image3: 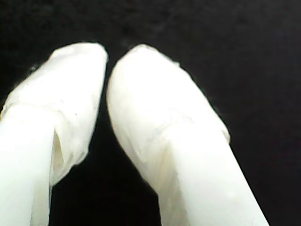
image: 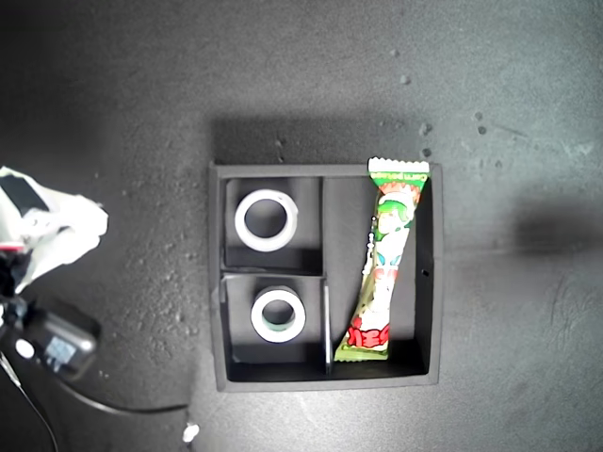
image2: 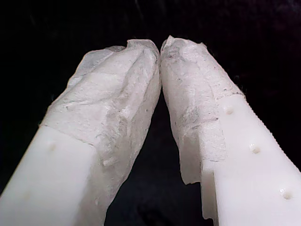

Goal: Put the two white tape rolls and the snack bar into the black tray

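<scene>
Taped jaws of my first gripper [image2: 161,47] meet at the tips, empty; my second gripper [image3: 107,59] likewise nearly closed, empty. Black tray [image: 219,282]: all-white roll [image: 267,219] in 10 o'clock compartment, green-cored roll [image: 278,314] in 7 o'clock compartment, snack bar [image: 384,259] in long 3 o'clock compartment.

- My first hand [image2: 160,47]: two white plastic fingers [image2: 244,155] with small round dimples, tips wrapped in wrinkled white tape.
- My second hand [image3: 107,59]: smooth white fingers [image3: 155,113], rounded tips under glossy wrapping.
- An arm [image: 42,282] in the exterior view: white shell, black block, thin black cable.

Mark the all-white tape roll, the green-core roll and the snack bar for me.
All-white tape roll [image: 239,222]: exterior view, on its white ring wall.
Green-core tape roll [image: 258,316]: exterior view, on its white ring face.
Snack bar [image: 388,254]: exterior view, on the wrapper's middle.
</scene>
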